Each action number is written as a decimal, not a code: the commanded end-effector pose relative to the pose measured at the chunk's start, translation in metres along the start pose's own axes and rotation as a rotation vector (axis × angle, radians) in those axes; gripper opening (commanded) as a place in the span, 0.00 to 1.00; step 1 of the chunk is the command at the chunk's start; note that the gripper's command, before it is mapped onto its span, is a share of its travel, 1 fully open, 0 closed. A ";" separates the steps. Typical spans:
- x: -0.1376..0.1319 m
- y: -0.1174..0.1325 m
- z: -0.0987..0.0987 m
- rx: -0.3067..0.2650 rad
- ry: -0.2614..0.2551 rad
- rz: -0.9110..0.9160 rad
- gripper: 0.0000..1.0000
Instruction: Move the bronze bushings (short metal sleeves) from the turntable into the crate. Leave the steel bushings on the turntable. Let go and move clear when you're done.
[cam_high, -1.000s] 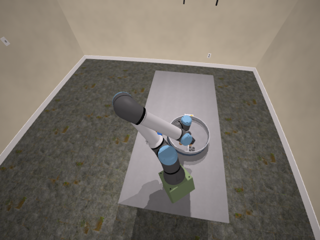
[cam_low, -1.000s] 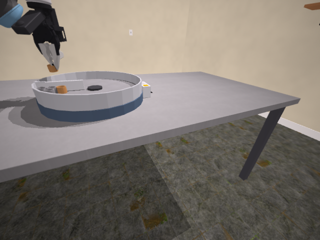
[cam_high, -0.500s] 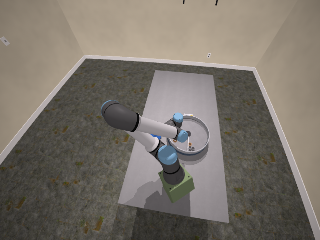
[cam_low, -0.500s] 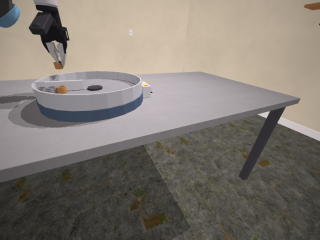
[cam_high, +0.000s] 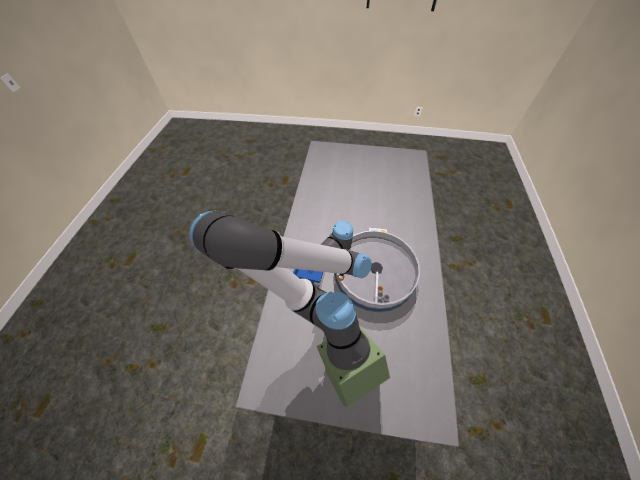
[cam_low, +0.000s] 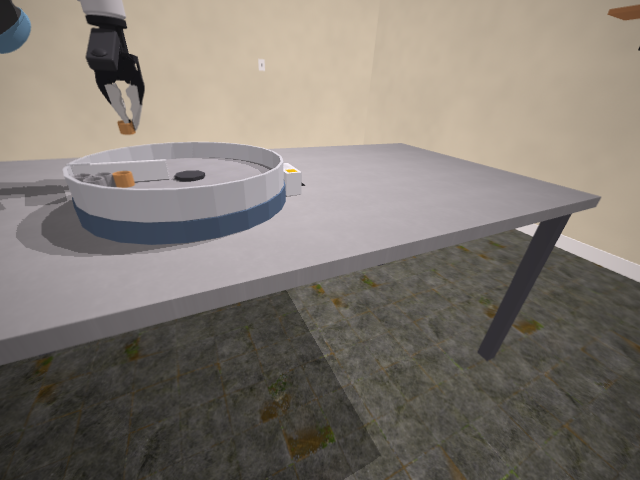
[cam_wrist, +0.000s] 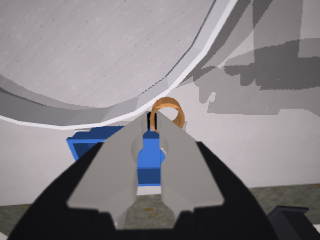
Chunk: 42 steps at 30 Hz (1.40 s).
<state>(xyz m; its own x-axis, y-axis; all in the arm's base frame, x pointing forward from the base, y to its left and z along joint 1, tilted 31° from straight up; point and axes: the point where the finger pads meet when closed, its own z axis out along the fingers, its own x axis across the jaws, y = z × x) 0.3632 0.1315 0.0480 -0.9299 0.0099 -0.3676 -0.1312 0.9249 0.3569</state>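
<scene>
My gripper (cam_low: 130, 122) (cam_wrist: 152, 112) is shut on the wall of a bronze bushing (cam_low: 126, 128) (cam_wrist: 168, 101) (cam_high: 340, 279), held in the air above the turntable's rim level. In the wrist view it shows just outside the rim of the turntable (cam_high: 413, 269) (cam_low: 180, 204) (cam_wrist: 207, 47). The blue crate (cam_high: 308, 275) (cam_wrist: 92, 134) lies beyond the fingertips, partly hidden by them; its contents are unclear. Another bronze bushing (cam_high: 380, 289) (cam_low: 124, 179) stands on the turntable, beside several grey steel bushings (cam_high: 385, 298) (cam_low: 96, 180).
A white divider (cam_high: 376, 287) (cam_low: 149, 170) runs from the turntable's dark hub (cam_high: 376, 267) (cam_low: 189, 175) to its raised wall. A small white box (cam_high: 376, 230) (cam_low: 293, 180) is at the turntable's outer side. The green base block (cam_high: 364, 379) stands on the table near the turntable.
</scene>
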 end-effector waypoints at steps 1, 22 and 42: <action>-0.006 0.018 -0.001 0.006 0.000 -0.069 0.00; -0.018 0.088 -0.001 0.004 -0.002 -0.325 0.00; -0.027 0.142 -0.001 0.002 -0.005 -0.523 0.00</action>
<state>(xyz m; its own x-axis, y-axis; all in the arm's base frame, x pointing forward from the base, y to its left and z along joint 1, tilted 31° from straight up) 0.3666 0.2527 0.1044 -0.7626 -0.4175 -0.4941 -0.5472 0.8237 0.1485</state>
